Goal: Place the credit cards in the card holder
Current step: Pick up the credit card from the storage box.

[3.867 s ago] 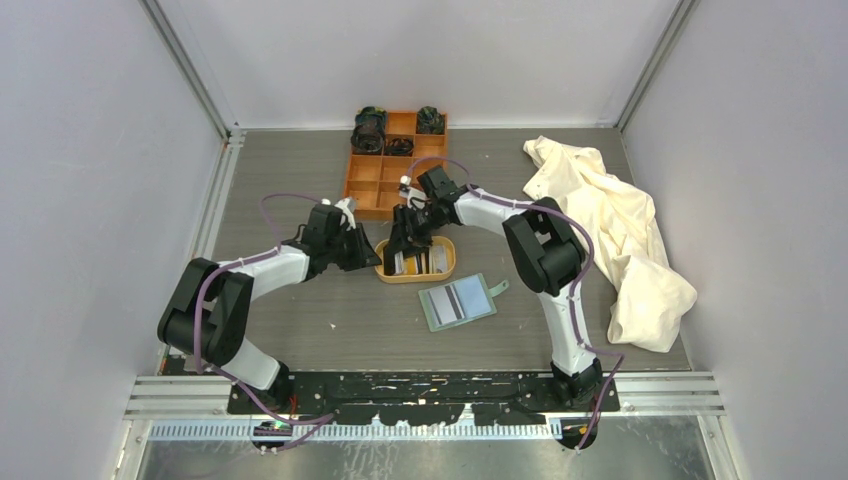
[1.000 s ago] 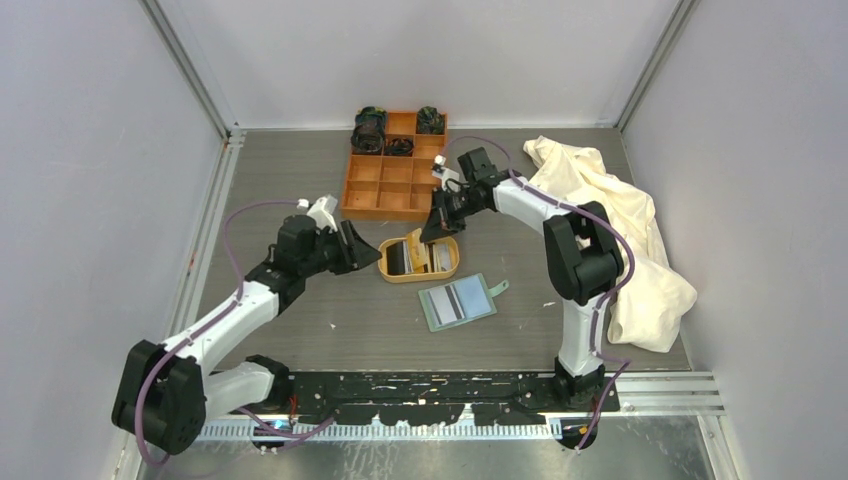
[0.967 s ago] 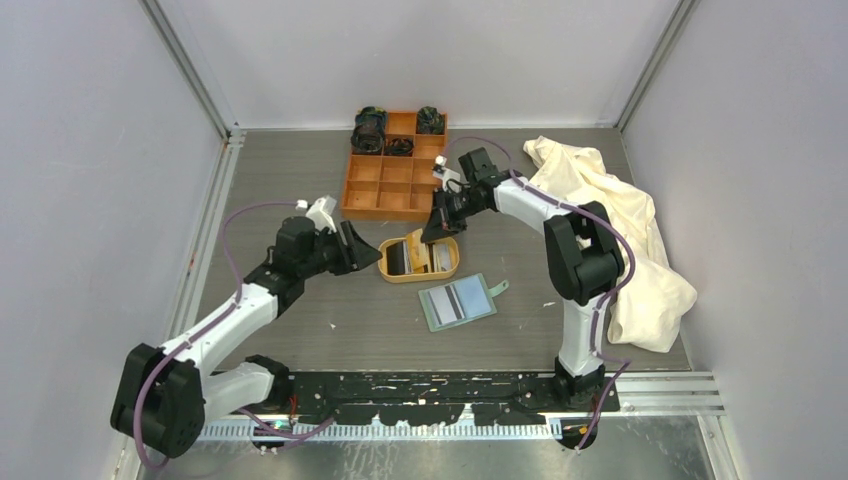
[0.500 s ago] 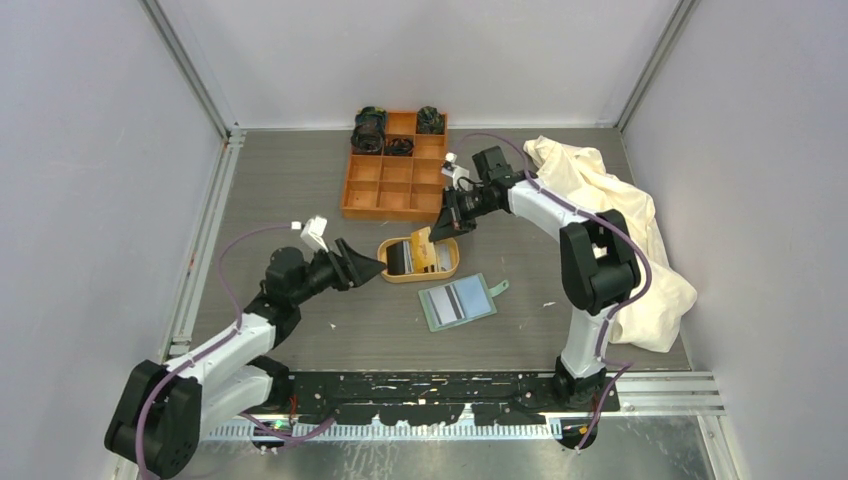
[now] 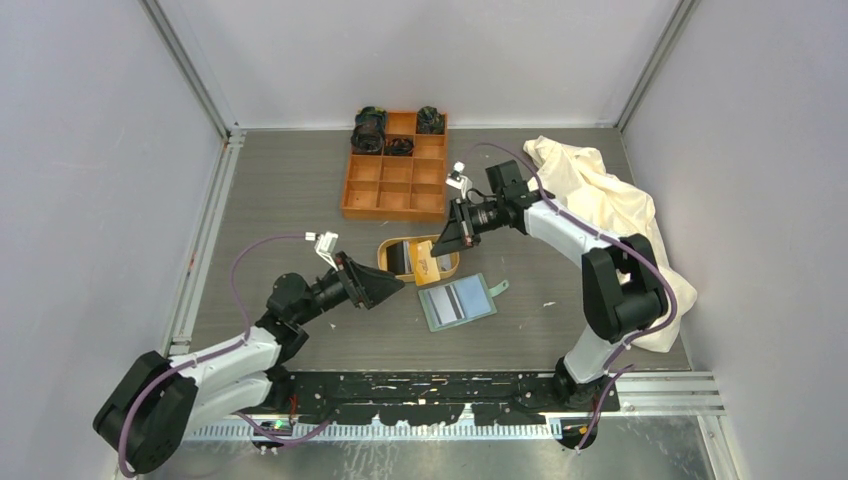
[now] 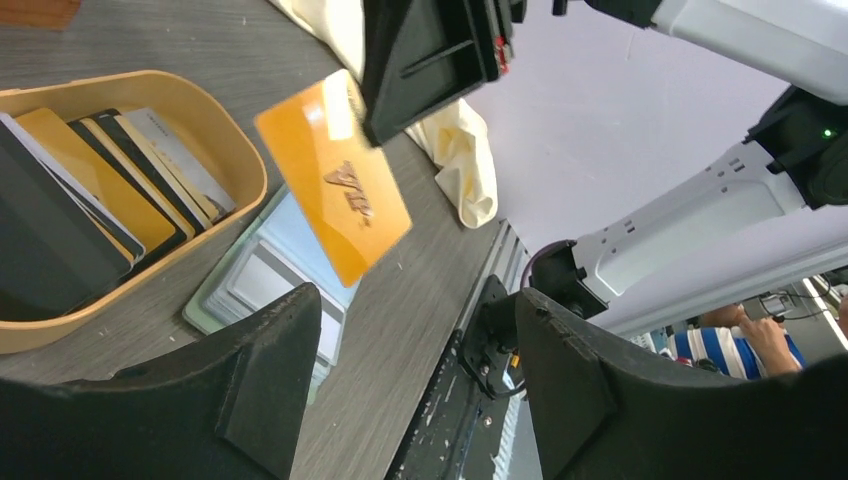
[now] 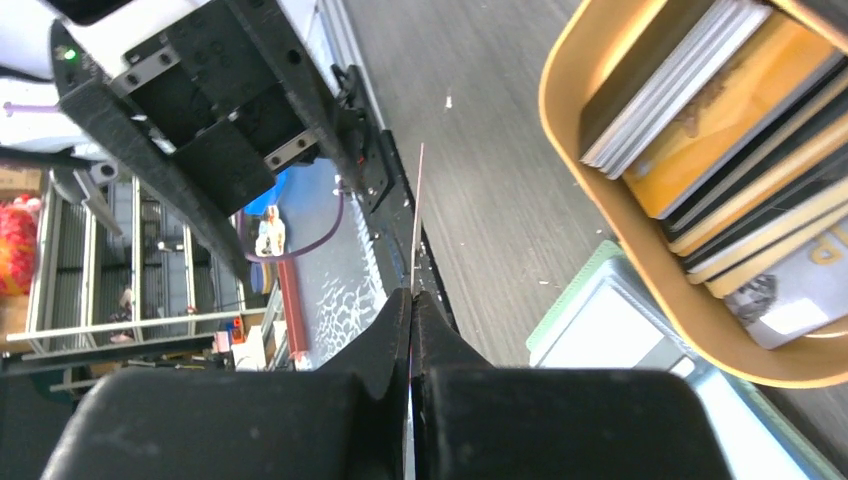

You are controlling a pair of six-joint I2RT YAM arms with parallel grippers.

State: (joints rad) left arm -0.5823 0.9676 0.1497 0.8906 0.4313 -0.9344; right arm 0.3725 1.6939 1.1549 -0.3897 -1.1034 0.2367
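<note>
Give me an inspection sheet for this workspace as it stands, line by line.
Surface: grey wood-grain table, a few pale specks.
Job's things: open card holder lies flat beside the tan tray; credit cards stand stacked in the tray; one orange card is held in the air nearby.
Clutter: orange box with dark items in back compartments; cream cloth at the right.
Grippers: left gripper jaws open, empty; right gripper jaws shut on the orange card.
Cables: purple cables loop along both arms.
Surroundings: pale walls, metal frame; a person beyond the table edge.
</note>
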